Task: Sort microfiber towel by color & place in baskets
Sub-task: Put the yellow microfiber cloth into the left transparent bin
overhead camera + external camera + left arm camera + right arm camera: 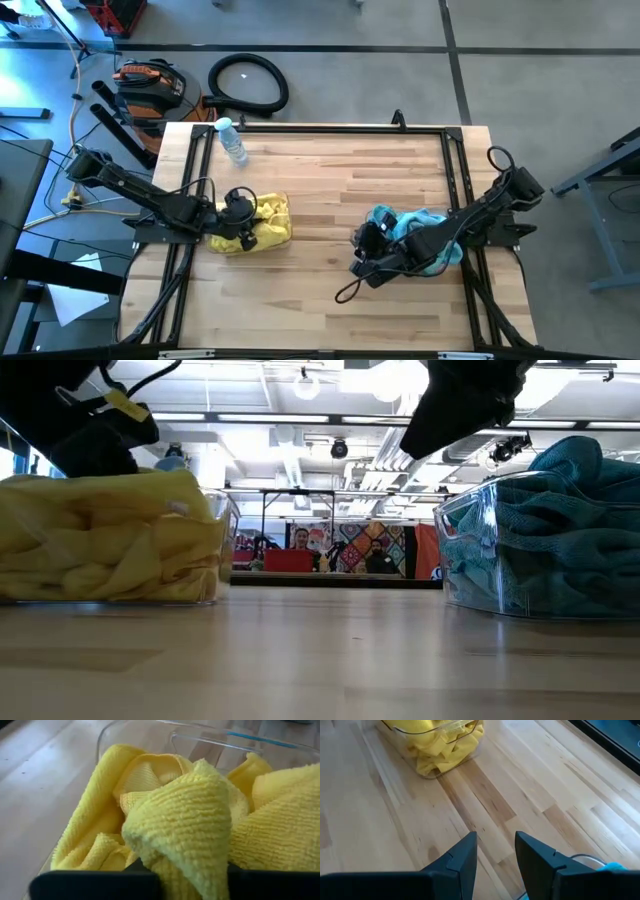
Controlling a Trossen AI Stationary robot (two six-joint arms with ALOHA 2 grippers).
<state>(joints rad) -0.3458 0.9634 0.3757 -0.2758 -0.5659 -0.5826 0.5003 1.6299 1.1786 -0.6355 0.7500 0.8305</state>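
Left gripper, over the yellow-filled basket at table left, its fingers pinched on the peak of a yellow microfiber towel above the heap. Release should wait until the fold sits inside the rim, so no corner drapes over the clear wall. The left arm reaches in low from the table's left edge. Right gripper, fingers apart and empty, hovers beside the basket of teal towels at table right.
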